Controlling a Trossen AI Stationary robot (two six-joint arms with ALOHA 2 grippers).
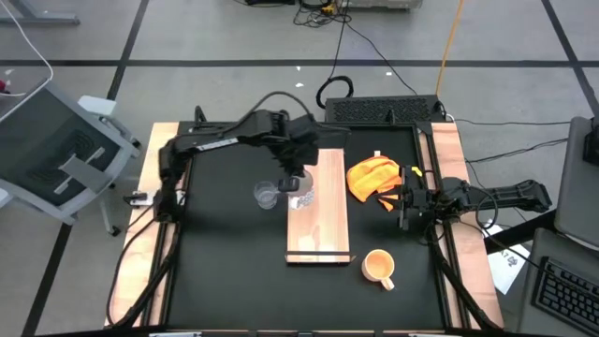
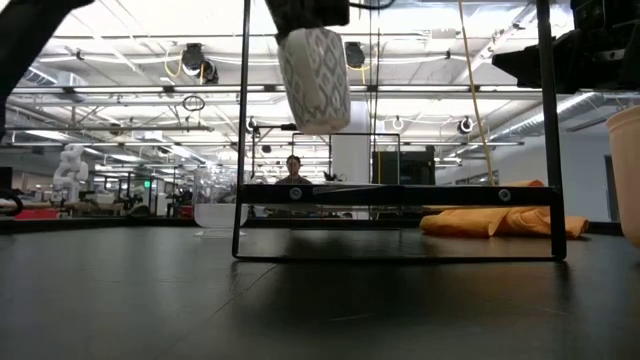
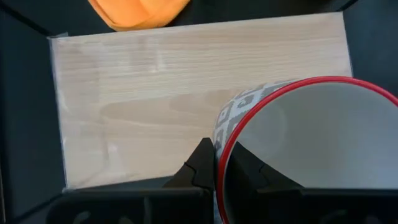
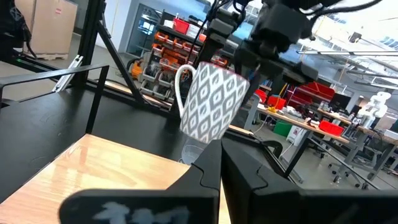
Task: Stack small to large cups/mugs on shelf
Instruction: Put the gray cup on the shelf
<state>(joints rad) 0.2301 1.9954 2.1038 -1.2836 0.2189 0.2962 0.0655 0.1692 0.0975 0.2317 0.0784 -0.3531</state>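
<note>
Left gripper is clamped on the rim of the patterned white mug, held in the air above the shelf. Shelf bare; nothing stacked yet. Glass cup and orange mug sit on the table. Right gripper idles at the table's right edge, fingers nearly together, empty.
</note>
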